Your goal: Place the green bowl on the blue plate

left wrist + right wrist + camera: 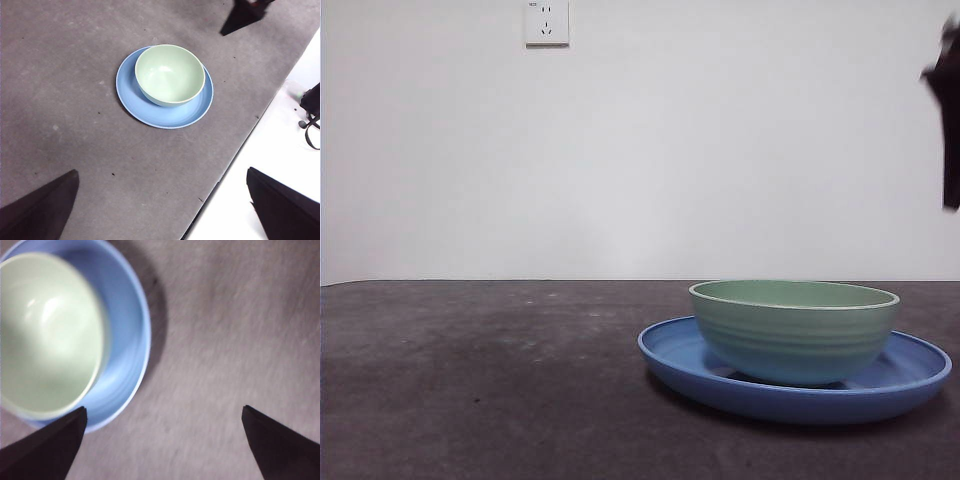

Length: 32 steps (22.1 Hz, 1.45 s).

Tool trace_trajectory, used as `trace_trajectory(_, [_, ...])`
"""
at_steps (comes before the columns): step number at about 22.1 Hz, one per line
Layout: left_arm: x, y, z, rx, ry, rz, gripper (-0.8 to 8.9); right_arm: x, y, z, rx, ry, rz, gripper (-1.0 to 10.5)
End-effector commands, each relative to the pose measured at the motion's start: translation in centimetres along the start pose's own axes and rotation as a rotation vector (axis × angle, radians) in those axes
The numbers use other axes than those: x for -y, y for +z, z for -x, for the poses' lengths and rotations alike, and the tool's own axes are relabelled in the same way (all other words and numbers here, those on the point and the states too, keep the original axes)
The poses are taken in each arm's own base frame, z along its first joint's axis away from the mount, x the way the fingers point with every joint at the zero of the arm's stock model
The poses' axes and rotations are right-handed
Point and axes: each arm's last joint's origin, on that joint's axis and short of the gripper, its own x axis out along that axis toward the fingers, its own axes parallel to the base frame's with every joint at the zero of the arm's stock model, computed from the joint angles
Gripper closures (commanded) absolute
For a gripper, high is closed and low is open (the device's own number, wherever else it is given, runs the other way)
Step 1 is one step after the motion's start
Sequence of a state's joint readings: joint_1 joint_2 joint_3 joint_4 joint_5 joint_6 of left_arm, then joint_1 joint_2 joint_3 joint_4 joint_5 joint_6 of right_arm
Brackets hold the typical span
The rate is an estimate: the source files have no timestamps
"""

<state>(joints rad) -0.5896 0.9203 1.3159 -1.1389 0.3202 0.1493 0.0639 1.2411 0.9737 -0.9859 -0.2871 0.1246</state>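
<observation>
Grey desk (pixel 470 380) carries the green bowl (pixel 794 330), seated upright on the blue plate (pixel 680 360), whose middle is hidden beneath it. Both hands are spread and empty: the right hand (pixel 162 440) above, its view blurred, the left hand (pixel 162 200) well apart.

Even, soft light throughout. The right wrist view is motion-blurred, smearing the bowl (pixel 47 335) and plate (pixel 127 340); a soft shadow borders the plate. Other views sharp.
</observation>
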Motion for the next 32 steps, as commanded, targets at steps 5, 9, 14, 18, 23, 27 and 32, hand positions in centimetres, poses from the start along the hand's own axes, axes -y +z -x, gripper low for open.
trace_trajectory(5, [0.3, 0.1, 0.7, 0.035, -0.007, -0.034, 2.51, 1.1, 2.4, -4.1, -0.081, -0.01, 0.038, 5.4])
trace_trajectory(9, [0.5, 0.0, 1.0, 0.047, -0.005, -0.038, 2.51, 1.6, 3.1, -5.9, -0.114, -0.006, 0.04, 5.4])
trace_trajectory(14, [0.5, -0.1, 1.1, 0.05, -0.005, -0.036, 2.51, 1.8, 4.1, -8.5, -0.121, 0.104, 0.061, 5.9])
trace_trajectory(18, [0.5, -0.1, 1.1, 0.05, -0.004, -0.036, 2.51, 2.0, 4.4, -9.8, -0.13, 0.118, 0.076, 6.4])
trace_trajectory(23, [0.5, -0.1, 1.1, 0.05, -0.004, -0.036, 2.51, 2.0, 4.7, -10.6, -0.127, 0.179, 0.093, 7.3])
trace_trajectory(27, [0.5, -0.1, 1.1, 0.049, -0.004, -0.036, 2.51, 1.9, 4.8, -11.4, -0.144, 0.254, 0.088, 7.6])
trace_trajectory(32, [0.5, -0.1, 1.1, 0.049, -0.004, -0.036, 2.51, 2.1, 4.7, -12.4, -0.175, 0.267, 0.077, 8.2])
